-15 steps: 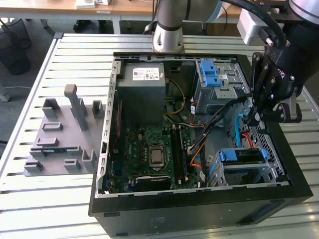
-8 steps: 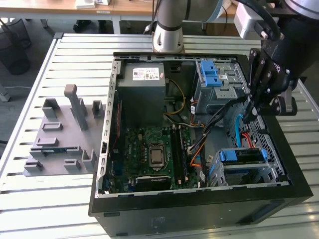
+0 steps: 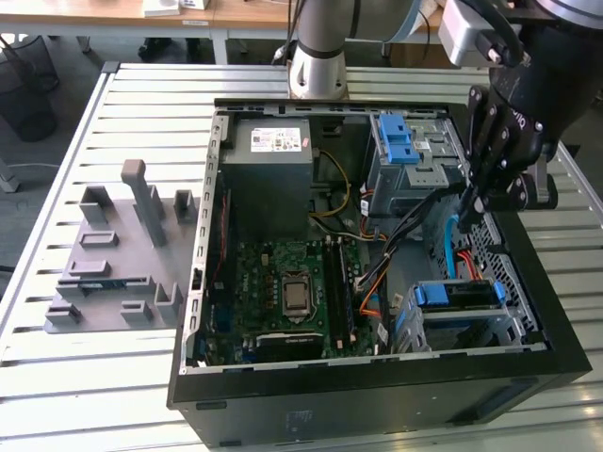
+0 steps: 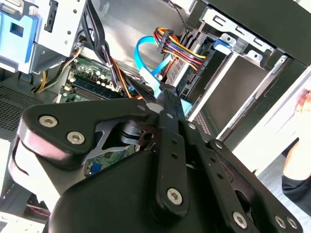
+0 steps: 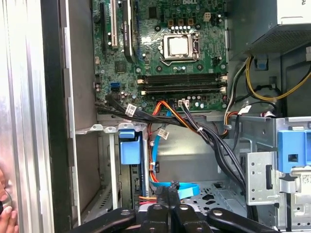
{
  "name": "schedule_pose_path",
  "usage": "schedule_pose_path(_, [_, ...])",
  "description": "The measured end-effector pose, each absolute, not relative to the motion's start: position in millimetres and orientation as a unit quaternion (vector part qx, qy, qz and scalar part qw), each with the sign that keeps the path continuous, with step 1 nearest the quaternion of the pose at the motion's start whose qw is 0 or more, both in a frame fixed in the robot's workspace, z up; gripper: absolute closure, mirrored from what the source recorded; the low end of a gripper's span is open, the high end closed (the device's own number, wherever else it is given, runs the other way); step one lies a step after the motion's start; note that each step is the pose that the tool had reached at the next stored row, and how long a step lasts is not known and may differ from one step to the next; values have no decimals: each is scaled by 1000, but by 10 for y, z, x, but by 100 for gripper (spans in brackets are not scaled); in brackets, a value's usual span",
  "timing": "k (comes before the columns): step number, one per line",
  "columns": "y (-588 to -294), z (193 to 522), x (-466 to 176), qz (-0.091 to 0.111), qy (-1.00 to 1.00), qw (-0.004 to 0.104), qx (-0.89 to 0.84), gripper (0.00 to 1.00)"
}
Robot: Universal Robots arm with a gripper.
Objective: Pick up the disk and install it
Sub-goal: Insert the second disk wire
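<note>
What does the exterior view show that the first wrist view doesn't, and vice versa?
Exterior view: the grey fixture plate beside the open PC case, the slatted table under both, and the arm's base behind the case. First wrist view: a person's hand outside the case wall. Both: the CPU socket on the motherboard, and the gripper, shut on the blue cable, inside the case by the drive bays.

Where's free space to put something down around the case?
Bare slatted table in front of the grey fixture plate, but almost none between it and the case. Crowded: cables between drive cages, where the gripper hangs.
</note>
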State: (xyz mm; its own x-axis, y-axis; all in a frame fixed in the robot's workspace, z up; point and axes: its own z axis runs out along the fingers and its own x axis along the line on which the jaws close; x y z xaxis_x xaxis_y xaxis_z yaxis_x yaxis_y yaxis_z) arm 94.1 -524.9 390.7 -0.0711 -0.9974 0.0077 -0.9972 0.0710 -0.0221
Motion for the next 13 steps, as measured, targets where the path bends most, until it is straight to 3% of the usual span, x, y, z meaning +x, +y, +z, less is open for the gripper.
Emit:
schedule_pose_path(1, [-5245, 3907, 941, -11, 732, 5, -681, 89])
schedule_pose_path(2, [-5241, 3907, 941, -11, 732, 5, -681, 82])
schedule_pose_path(13, [-5201, 3915, 938, -18, 732, -2, -681, 82])
